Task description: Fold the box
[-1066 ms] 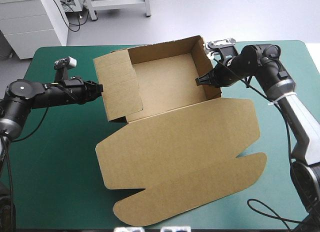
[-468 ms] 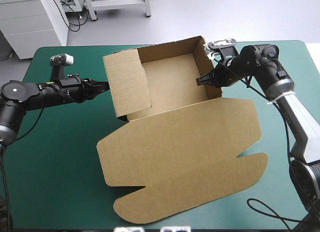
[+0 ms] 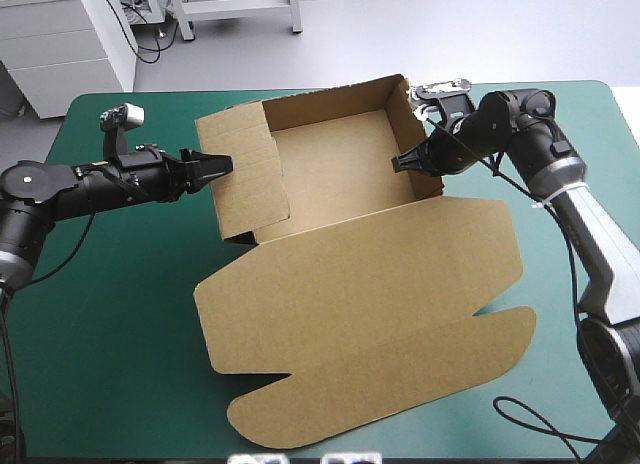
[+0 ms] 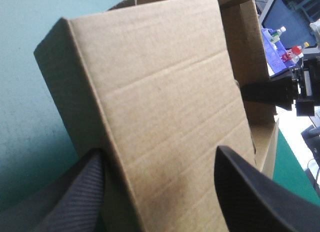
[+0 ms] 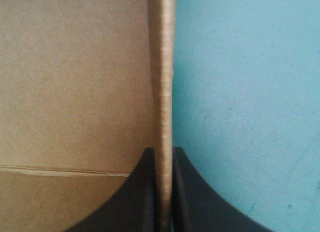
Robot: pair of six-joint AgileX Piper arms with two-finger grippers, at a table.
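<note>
Two grippers are engaged on the box (image 3: 335,169), which stands as an open tray on the far half of the teal-green cover (image 3: 100,314), with its lid (image 3: 370,314) lying flat toward the near edge. The right gripper (image 3: 400,162) is clamped on the top edge of the right wall (image 3: 408,114), and the right wrist view shows only the board's thickness between its fingers. The left gripper (image 3: 222,166) has its fingers spread, one on each side of the raised left flap's folded edge; contact cannot be confirmed. Assessment: the step in hand is turning this flap over into the tray and tucking it. To do this well, the right grip should hold firm as an anchor so the tray does not slide. The left gripper should close near the flap's crease and roll the panel inward along the score line, without pushing sideways. Risk noted: a sideways shove would skew the tray or buckle the board.
</note>
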